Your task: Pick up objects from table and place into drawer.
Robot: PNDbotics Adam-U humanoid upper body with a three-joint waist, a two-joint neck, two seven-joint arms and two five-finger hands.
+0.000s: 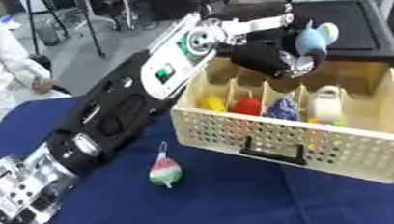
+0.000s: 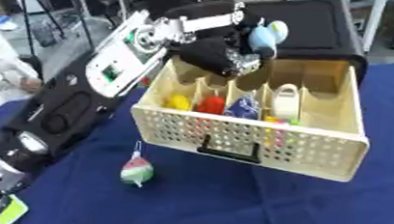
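Robot's left hand [image 1: 275, 57] holds a pale blue soft toy [image 1: 312, 39] over the open drawer [image 1: 317, 144], fingers curled round it.

On the blue tablecloth [image 1: 229, 202] at left, a small red, white and green object [image 1: 164, 171] with a string lies alone, just in front of the drawer's perforated front and well apart from the hand. The black-and-white left arm [image 1: 125, 105] stretches from the lower left corner up to the drawer's rear edge. Inside the wooden drawer, divided compartments hold, from left, a yellow item [image 1: 212, 103], a red one [image 1: 247, 106], a dark blue patterned one [image 1: 282, 109] and a white mug [image 1: 325, 102]. The blue toy hangs above the rear of the middle compartments, in front of a black case [image 1: 344, 25]. The right hand shows in neither view.
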